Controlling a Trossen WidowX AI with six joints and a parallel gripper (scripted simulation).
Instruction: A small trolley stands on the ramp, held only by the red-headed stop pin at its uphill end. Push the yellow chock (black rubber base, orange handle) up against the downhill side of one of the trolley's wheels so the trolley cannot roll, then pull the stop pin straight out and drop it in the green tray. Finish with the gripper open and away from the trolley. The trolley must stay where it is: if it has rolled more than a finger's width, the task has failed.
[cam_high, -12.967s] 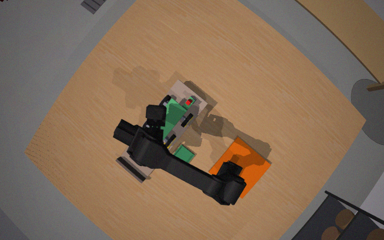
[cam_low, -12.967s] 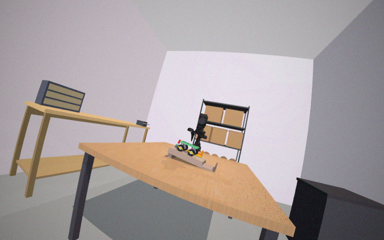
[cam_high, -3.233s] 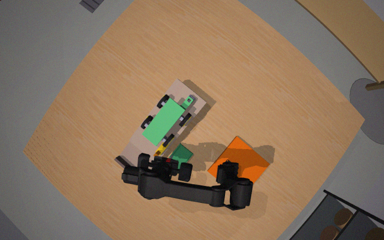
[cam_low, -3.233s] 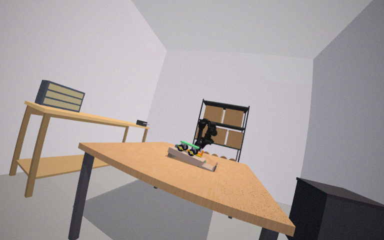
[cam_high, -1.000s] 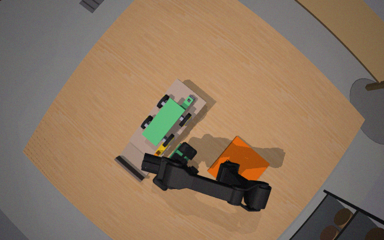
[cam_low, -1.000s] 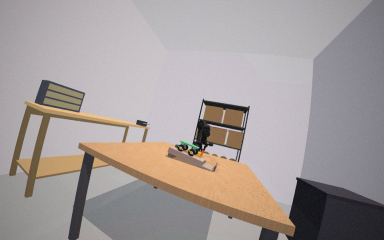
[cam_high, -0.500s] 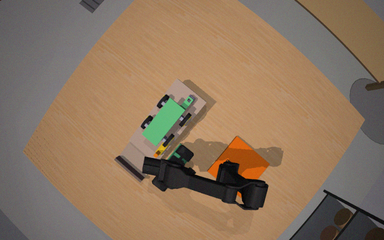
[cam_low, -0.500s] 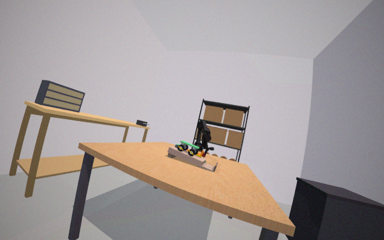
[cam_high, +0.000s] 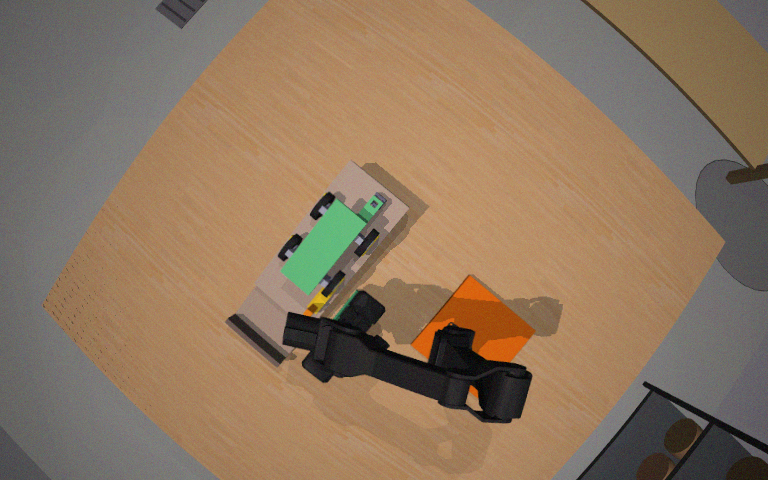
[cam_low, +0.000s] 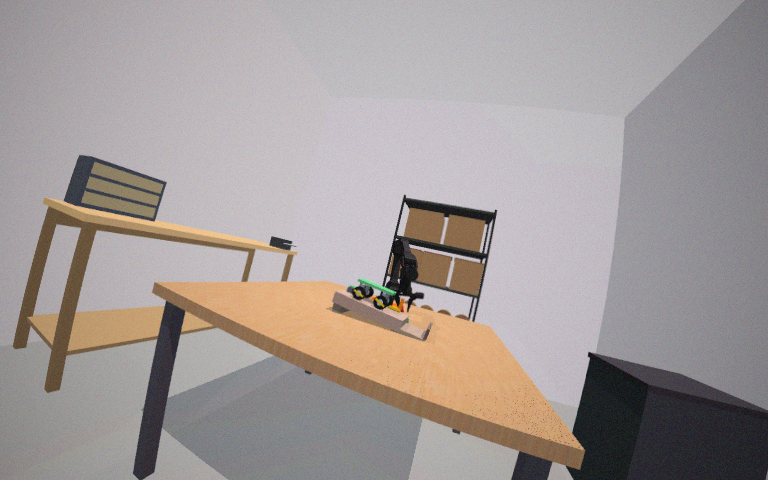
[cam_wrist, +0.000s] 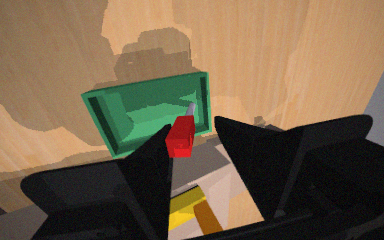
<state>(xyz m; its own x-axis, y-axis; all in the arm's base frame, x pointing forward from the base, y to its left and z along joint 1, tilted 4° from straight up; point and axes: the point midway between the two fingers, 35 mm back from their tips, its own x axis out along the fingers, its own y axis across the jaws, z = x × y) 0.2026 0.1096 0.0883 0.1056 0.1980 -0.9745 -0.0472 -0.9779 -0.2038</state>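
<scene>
The green-topped trolley (cam_high: 322, 246) (cam_low: 376, 284) stands on the tan ramp (cam_high: 263, 300). The yellow chock (cam_high: 318, 302) (cam_wrist: 182, 207) with its orange handle (cam_wrist: 207, 220) sits against the trolley's lower right wheel. My gripper (cam_wrist: 193, 124) (cam_high: 355, 310) hangs over the green tray (cam_wrist: 145, 112) beside the ramp's low end. Its fingers stand apart. The red-headed stop pin (cam_wrist: 181, 137) is in the gap over the tray's near wall, touching only the left finger's tip, its grey shaft pointing into the tray. In the overhead view the arm hides nearly all of the tray.
A green pin bracket (cam_high: 372, 204) stands at the ramp's uphill end. A dark end stop (cam_high: 257, 338) closes the low end. The arm's base sits on an orange plate (cam_high: 481, 316). A shelf rack with boxes (cam_low: 447, 249) stands behind the table.
</scene>
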